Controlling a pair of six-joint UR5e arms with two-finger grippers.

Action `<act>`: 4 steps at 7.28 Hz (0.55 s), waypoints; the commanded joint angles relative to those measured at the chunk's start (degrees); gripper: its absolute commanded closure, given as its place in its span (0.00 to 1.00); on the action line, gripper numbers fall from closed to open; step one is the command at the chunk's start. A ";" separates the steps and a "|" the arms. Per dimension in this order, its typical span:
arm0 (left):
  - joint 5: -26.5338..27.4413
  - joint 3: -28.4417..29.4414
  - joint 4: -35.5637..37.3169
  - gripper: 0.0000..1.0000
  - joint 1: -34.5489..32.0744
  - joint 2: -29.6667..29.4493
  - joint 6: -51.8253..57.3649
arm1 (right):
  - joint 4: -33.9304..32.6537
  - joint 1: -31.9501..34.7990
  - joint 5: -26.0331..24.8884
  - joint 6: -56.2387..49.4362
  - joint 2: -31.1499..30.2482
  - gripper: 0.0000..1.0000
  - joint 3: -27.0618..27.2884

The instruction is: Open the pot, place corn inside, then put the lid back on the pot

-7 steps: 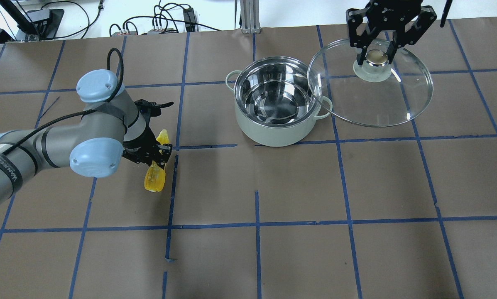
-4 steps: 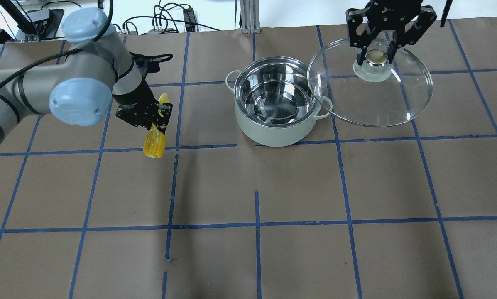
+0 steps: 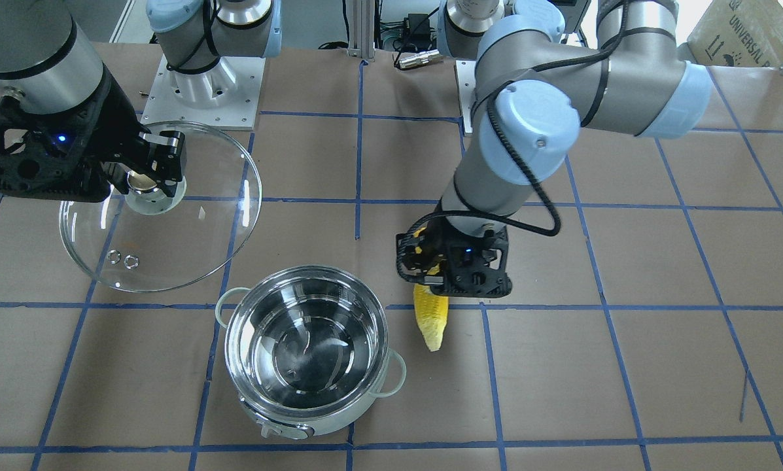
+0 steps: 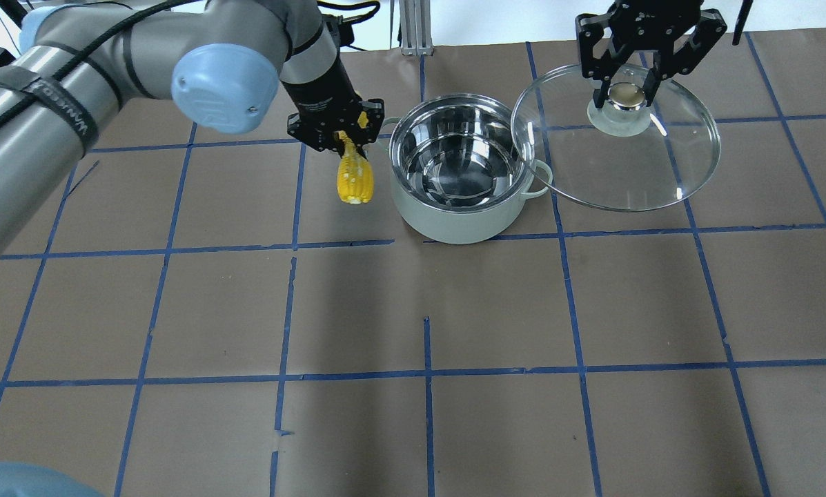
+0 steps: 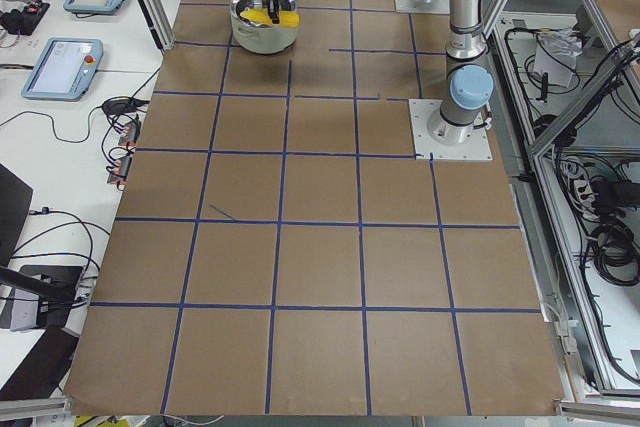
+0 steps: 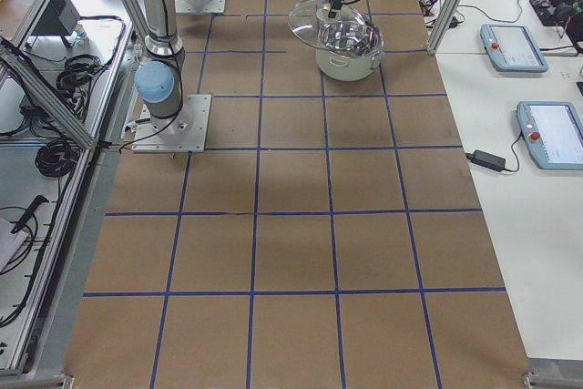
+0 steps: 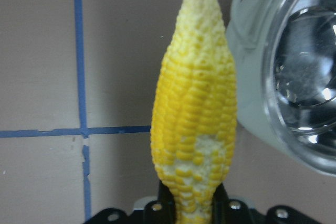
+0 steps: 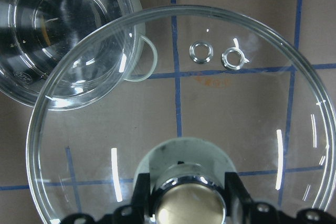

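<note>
Corn (image 4: 355,181) up in the air beside the open pot (image 4: 454,224) — lid (image 4: 633,172) held off.
Left gripper (image 4: 342,143) is clamped on the corn's butt end, tip pointing away; seen from overhead it hangs just off the pot's 9 o'clock rim; pot empty on the table (image 4: 495,304); at 3 o'clock, right gripper (image 4: 625,96) pinches the lid's knob — glass edge overlapping the pot's handle.

Bright even overhead light, soft shadows, glare in pot (image 4: 454,222)
</note>
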 commanded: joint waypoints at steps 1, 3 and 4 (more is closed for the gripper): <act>-0.66 10.29 -0.10 0.87 -5.40 -7.22 -5.99 | 0.00 0.00 0.19 0.07 0.04 0.71 0.02; 0.13 13.58 -0.02 0.87 -6.56 -11.89 -6.70 | 0.00 0.00 0.10 -0.01 -0.04 0.71 0.02; 0.14 13.59 0.07 0.87 -6.56 -12.00 -6.61 | 0.00 0.00 0.11 -0.01 -0.04 0.71 0.02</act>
